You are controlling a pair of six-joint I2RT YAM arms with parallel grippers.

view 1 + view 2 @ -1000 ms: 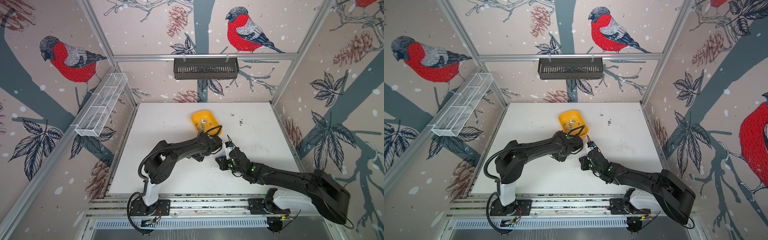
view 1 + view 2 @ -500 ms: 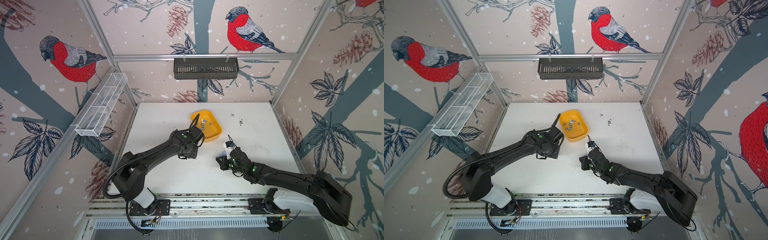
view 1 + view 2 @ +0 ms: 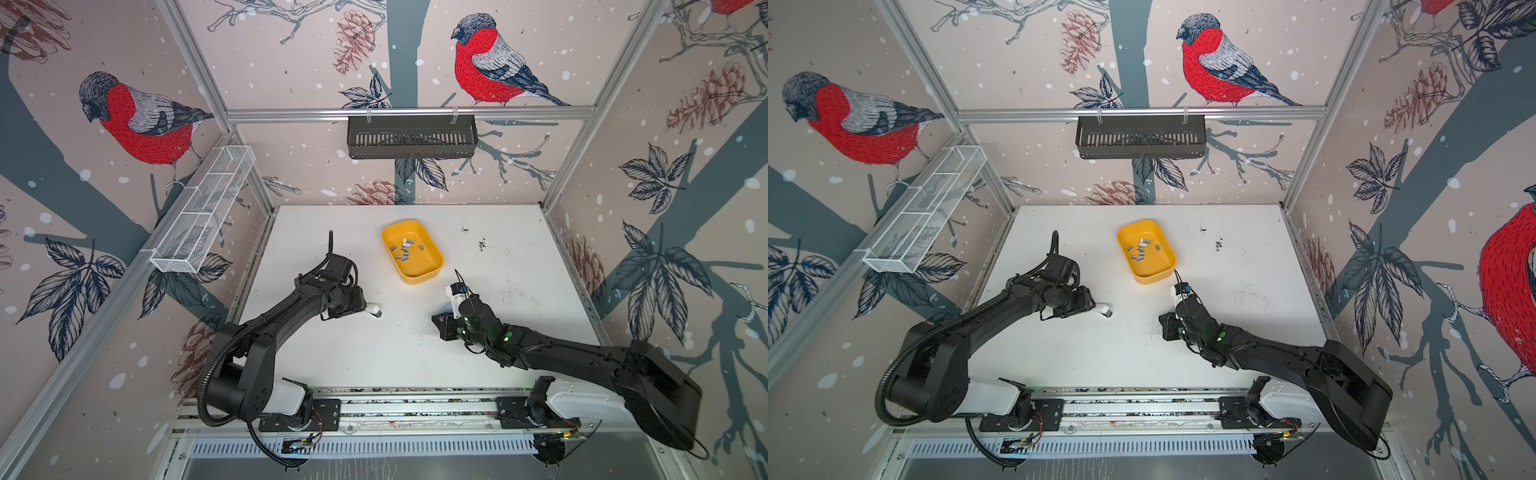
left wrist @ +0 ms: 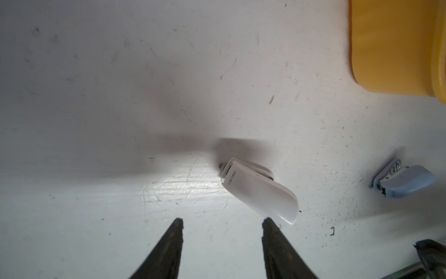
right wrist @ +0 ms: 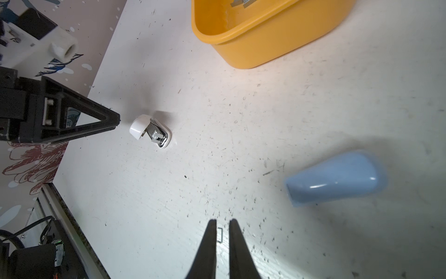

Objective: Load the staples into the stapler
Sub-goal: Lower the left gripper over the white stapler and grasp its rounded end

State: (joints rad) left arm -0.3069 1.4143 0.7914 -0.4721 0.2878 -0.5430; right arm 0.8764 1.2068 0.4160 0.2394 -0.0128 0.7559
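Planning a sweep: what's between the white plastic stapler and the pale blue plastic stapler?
Nothing: bare, speck-dotted white tabletop separates the white stapler and blue stapler, clearest in the right wrist view.

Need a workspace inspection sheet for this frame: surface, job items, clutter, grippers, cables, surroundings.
Surface: white table, scuffed, dark specks.
Job's things: staples in yellow tray; white stapler hinged open, metal showing, just ahead of left gripper; blue stapler lying beside right gripper.
Clutter: one loose staple on the table at the right gripper's tips.
Grippers: left gripper open, empty; right gripper slightly open, empty.
Cables: corrugated hose looped at left arm's base.
Surroundings: wire mesh basket on left wall; black slotted basket on back rail.
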